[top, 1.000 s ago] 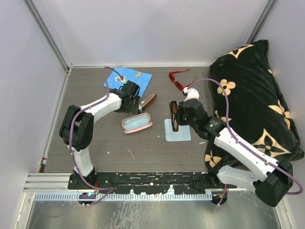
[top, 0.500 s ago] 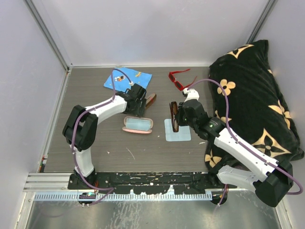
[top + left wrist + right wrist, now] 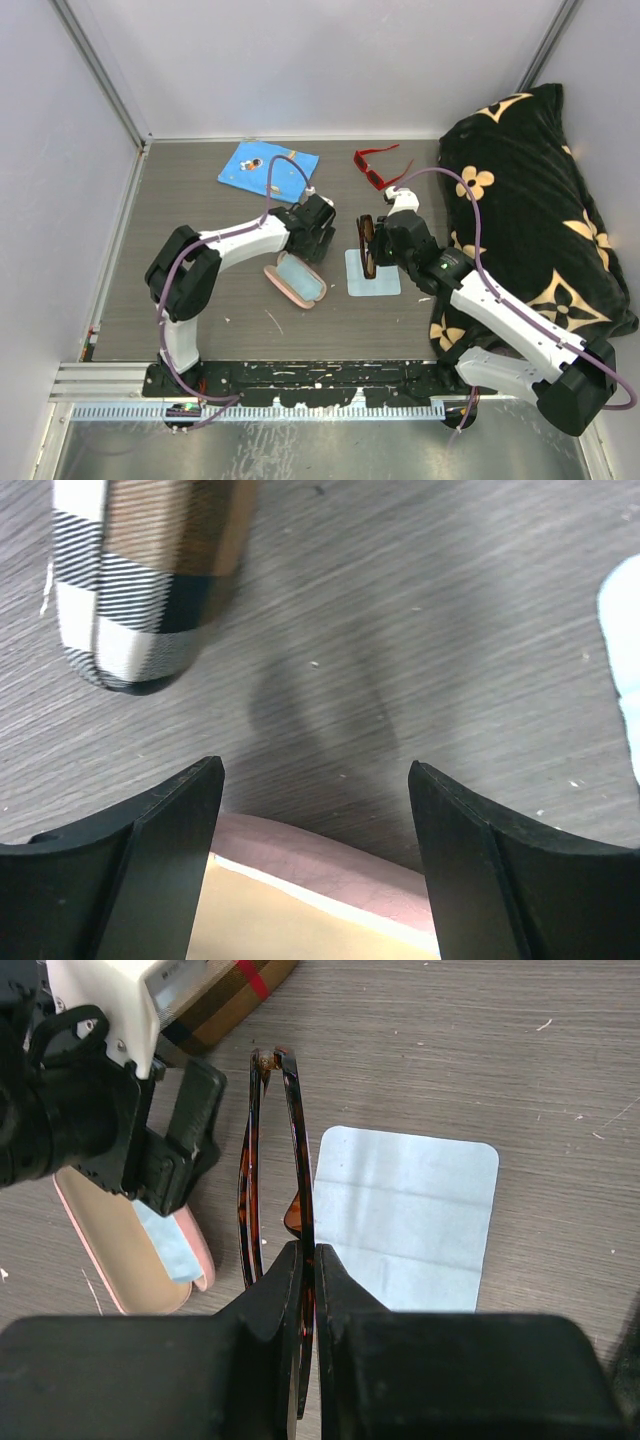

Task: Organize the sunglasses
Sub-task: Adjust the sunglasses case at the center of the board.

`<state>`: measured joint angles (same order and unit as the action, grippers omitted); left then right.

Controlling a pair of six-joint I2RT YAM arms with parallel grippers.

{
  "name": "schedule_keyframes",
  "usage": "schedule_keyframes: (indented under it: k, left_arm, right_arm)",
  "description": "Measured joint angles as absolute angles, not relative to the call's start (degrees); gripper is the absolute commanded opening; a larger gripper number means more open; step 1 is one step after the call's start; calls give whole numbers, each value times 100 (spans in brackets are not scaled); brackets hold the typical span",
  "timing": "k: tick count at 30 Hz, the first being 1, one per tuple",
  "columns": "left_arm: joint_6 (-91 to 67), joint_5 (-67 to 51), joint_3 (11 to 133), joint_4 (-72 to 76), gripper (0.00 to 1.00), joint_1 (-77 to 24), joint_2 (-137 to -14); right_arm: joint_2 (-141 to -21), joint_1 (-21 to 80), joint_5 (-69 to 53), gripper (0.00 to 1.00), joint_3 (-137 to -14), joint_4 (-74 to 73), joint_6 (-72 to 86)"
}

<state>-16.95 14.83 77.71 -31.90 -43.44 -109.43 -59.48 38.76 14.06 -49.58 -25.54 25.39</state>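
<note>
My right gripper is shut on the dark brown sunglasses, held folded and on edge above the table; they also show in the top view. The red sunglasses lie at the back of the table. My left gripper is open and empty, its jaws over the open pink glasses case, which lies at centre in the top view. The left gripper sits just left of the brown sunglasses.
A pale blue cloth lies under the right gripper. The brown-and-black case lies beside the left gripper. A blue cloth is at the back left. A black flowered cushion fills the right side.
My left arm has swung right toward the right gripper. The pink case has turned from lying level to slanting down to the right. The right arm has held still.
</note>
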Motion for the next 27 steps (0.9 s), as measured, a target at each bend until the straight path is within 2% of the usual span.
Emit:
schedule_keyframes:
  k: [11, 19, 27]
  left_arm:
    - [-1538, 1424, 7699, -2956, 82, -4584, -10628]
    - [-1920, 1529, 7494, -2902, 81, -4469, -9168]
    - [-2860, 1966, 6108, -3374, 80, -4047, -7393]
  right_arm:
    - [-5739, 3876, 1509, 0, -4812, -2589, 2541]
    - [-5701, 3876, 1540, 0, -4801, -2589, 2543]
    - [-5977, 3876, 1479, 0, -4801, -2578, 2543]
